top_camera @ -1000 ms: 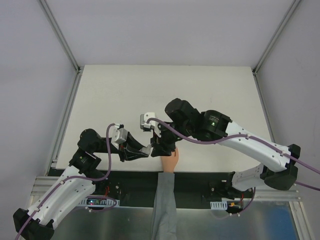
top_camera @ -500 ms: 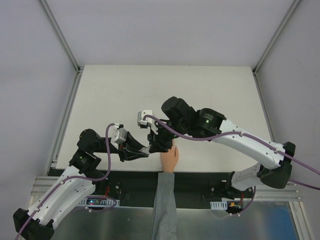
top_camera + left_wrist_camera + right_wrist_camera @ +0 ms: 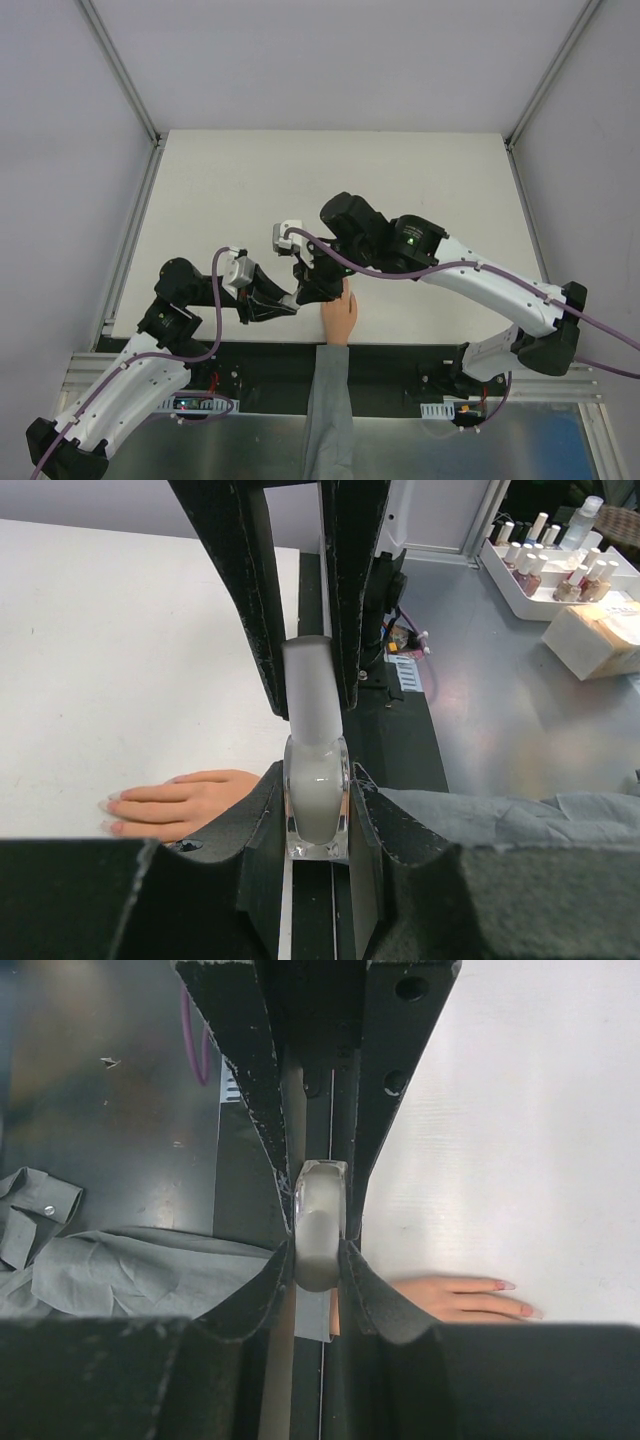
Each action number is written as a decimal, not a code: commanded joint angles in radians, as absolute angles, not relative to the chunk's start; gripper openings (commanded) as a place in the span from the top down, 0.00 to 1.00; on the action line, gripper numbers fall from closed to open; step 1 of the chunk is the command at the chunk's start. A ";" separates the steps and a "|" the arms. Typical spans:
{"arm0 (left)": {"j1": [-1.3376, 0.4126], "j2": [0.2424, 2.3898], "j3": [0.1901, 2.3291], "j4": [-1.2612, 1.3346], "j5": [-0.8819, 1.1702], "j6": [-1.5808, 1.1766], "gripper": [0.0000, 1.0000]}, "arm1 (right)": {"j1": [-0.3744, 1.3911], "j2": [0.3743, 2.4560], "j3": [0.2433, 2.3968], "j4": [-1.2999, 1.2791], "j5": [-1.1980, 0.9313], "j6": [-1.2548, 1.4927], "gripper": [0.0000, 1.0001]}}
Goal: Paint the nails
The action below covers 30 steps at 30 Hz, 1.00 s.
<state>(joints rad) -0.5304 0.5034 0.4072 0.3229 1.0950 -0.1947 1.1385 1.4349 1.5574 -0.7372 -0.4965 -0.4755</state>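
The desk (image 3: 250, 180) is off-white. The hand (image 3: 340, 318) is peach, its nails (image 3: 108, 805) pale pink, its sleeve (image 3: 328, 400) grey. The bottle (image 3: 318, 800) is milky grey, its cap (image 3: 308, 685) frosted white. The left pincer (image 3: 290, 303) and right pincer (image 3: 318, 290) are black, the arms (image 3: 500, 285) white, the cables (image 3: 215, 300) purple.

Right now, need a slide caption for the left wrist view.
Left gripper holds pale polish bottle while right gripper clamps its cap, hand flat on table alongside.

Bright, even overhead light; soft shadows on matte white tabletop (image 3: 250, 180). Wrist cams: near black padded fingers (image 3: 250, 880) & frosted grey bottle cap (image 3: 310, 680) blurred, bkgd sharp.
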 commanded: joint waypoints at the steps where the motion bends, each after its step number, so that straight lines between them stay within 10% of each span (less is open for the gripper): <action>1: -0.535 0.473 0.472 0.263 0.993 -0.120 1.00 | 1.147 1.468 1.592 -0.701 -0.523 -0.446 0.99; 12: -0.534 0.284 0.434 0.192 0.552 -0.009 1.00 | 1.394 1.459 1.358 -0.333 0.466 0.465 1.00; 19: -0.535 0.307 0.440 0.190 0.613 0.005 1.00 | 1.362 1.540 1.545 -0.451 0.365 0.382 0.99; 25: -0.534 0.330 0.449 0.184 0.643 -0.029 1.00 | 1.292 1.416 1.513 -0.486 0.221 0.221 0.50; 30: -0.535 0.368 0.482 0.184 0.710 -0.164 1.00 | 1.244 1.267 1.465 -0.486 0.011 -0.053 0.28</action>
<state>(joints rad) -0.5308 0.3374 0.4152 0.0933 0.6289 -0.0494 1.2736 1.4242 1.4761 -0.5106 0.2123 0.1776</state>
